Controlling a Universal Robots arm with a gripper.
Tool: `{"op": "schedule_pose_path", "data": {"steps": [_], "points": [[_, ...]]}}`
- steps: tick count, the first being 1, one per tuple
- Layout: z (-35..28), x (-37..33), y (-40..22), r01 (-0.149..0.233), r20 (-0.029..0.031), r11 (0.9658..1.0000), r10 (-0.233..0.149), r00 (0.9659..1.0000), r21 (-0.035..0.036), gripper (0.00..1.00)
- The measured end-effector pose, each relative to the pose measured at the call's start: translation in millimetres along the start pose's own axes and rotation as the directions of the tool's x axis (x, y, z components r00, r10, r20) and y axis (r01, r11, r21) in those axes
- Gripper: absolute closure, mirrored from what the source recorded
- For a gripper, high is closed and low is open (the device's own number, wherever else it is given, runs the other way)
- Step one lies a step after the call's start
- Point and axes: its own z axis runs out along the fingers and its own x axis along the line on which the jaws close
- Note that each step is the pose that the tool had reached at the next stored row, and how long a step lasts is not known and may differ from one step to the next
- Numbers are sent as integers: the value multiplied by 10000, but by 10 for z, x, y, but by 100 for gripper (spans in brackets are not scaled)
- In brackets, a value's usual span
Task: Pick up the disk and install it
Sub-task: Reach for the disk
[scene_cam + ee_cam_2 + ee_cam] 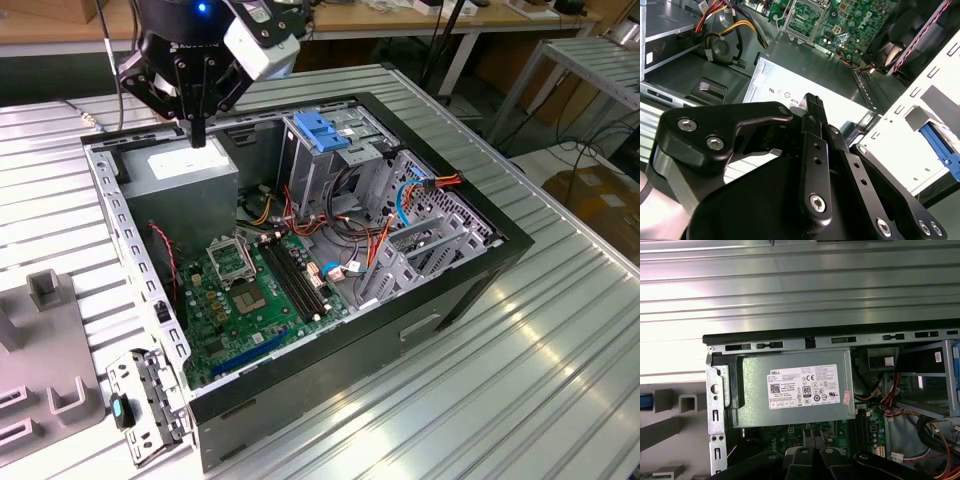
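In the exterior view the metal bracket (150,395) lies nearest, beside the open case (300,375); a careless descent could knock the gripper (198,138) into the power-supply box (185,175) just beneath it; in the second wrist view its fingers (814,107) are pressed together, empty; in the first wrist view a blue sliver (644,401) by the grey fixture (687,402) may be the disk; I cannot tell.

Just below my claw (198,136) sits a grey power-supply box (185,178) with a white sticker, in one corner of the open computer case (480,265). Near my claw, beside this box, stands a metal drive cage (322,135) with a blue plastic top. Farther from my claw lie the green motherboard (250,300) and some red and orange cables (440,182). The case rests on a ribbed metal worktop (520,380).
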Motion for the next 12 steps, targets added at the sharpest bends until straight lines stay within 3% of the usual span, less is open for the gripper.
{"op": "schedule_pose_path", "data": {"steps": [12], "points": [[-2, 68, -5, 0, -3, 10000, 0, 10000, 1, 89]]}}
